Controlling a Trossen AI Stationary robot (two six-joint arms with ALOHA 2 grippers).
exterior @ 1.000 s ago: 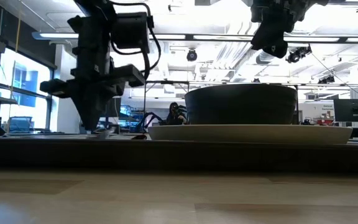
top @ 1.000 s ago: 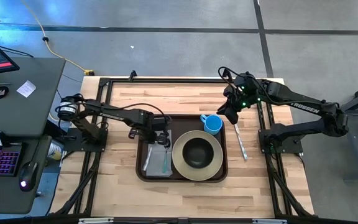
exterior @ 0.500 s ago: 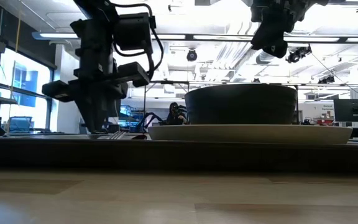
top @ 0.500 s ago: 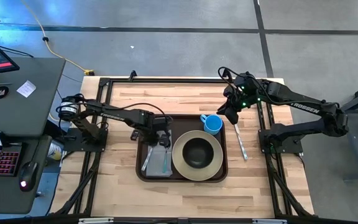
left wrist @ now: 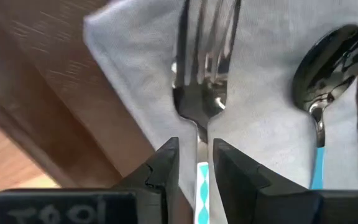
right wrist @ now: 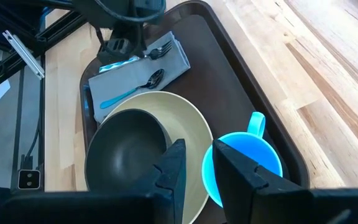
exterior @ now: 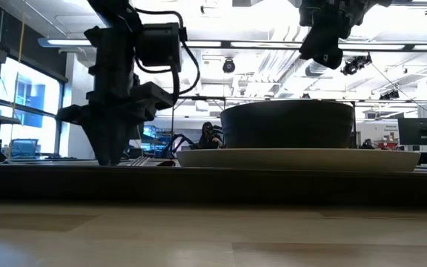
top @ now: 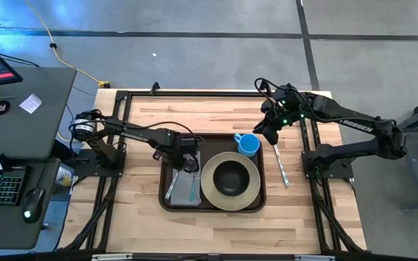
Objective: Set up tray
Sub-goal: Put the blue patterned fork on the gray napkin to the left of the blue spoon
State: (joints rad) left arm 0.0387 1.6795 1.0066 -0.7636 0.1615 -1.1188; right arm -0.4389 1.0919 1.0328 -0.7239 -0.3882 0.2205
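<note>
The dark brown tray [top: 212, 209] lies mid-table and carries a grey napkin [top: 187, 190], a beige plate [top: 210, 194] with a dark bowl [top: 230, 177] on it, and a blue cup [top: 248, 144] in its far right corner. A fork [left wrist: 201, 93] and a blue-handled spoon [left wrist: 325, 68] lie flat on the napkin [left wrist: 260, 124]. My left gripper [left wrist: 196, 149] points down over the napkin's far end. It is slightly open, with a finger on each side of the fork's teal handle [left wrist: 202, 183]. My right gripper [top: 269, 134] hangs open, raised above the table just right of the cup.
A knife [top: 281, 165] lies on the wooden table right of the tray, below the right arm. Bare wood shows on the far and near sides of the tray. A desk with a keyboard and mouse stands off the table's left edge.
My left gripper has turned somewhat about its wrist above the napkin's far end. The fork now lies flat on the napkin.
</note>
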